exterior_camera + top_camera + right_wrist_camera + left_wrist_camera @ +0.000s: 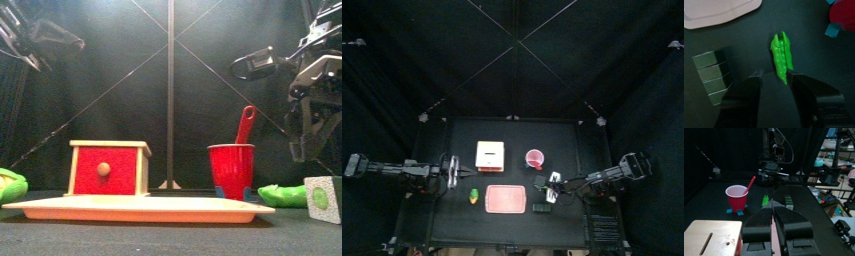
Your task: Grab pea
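Right wrist view: right gripper (775,84) jaws apart, pea (781,58) just ahead near frame centre, aligned for grab. Left gripper (774,225) jaws together, resting frame left.

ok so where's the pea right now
On the table's right side: the pea lies just ahead of the right claw, between dark block and red cup.

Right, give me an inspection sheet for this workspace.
Surface: black table, several items on it.
Job's things: small bright green pea pod, lying flat, not gripped.
Clutter: pink rectangular tray; wooden box; red plastic cup; dark squarish block; small yellow-and-green piece.
Grippers: right gripper open, pea just ahead of its jaws; left gripper shut, near the box.
Cables: wiring on the right arm.
Surroundings: black curtains; cluttered shelves beyond.
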